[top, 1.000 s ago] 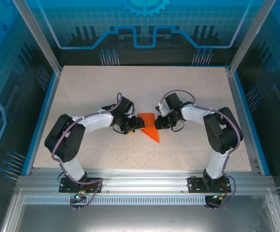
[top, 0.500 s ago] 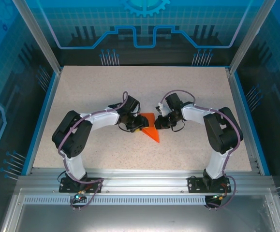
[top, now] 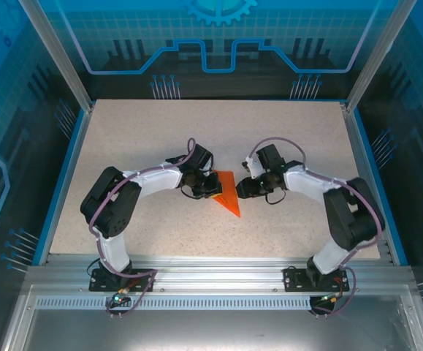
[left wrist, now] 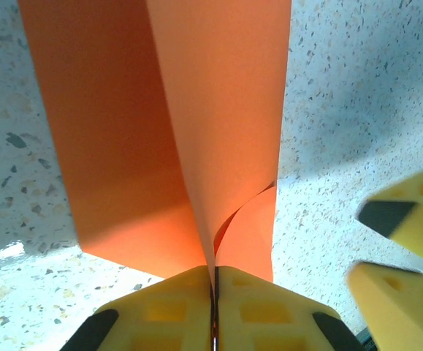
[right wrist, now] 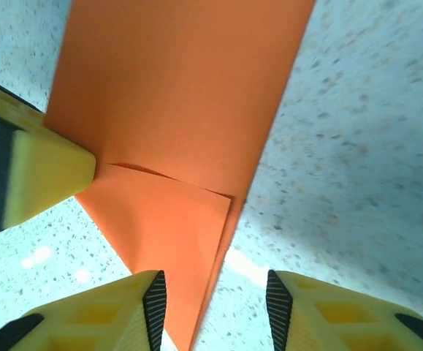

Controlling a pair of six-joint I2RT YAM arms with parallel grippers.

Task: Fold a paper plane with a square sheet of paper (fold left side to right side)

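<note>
Top external view places the folded orange paper (top: 228, 196) near the middle of the table (top: 138, 139), well away from every edge, its pointed tip toward the near edge. Both arms bend inward and flank it. Left wrist view shows the left gripper (left wrist: 212, 289) clenched on a raised flap. Right wrist view shows the right gripper (right wrist: 211, 292) released, jaws straddling the paper's edge.

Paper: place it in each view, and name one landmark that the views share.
Top external: paper at the centre of the table, between left gripper and right gripper, point toward the near edge.
Left wrist: paper upper centre, its near edge pinched in the shut left gripper.
Right wrist: paper top centre, tapering down into the open right gripper.
Landmark: the left gripper clamped on the paper's edge.
</note>
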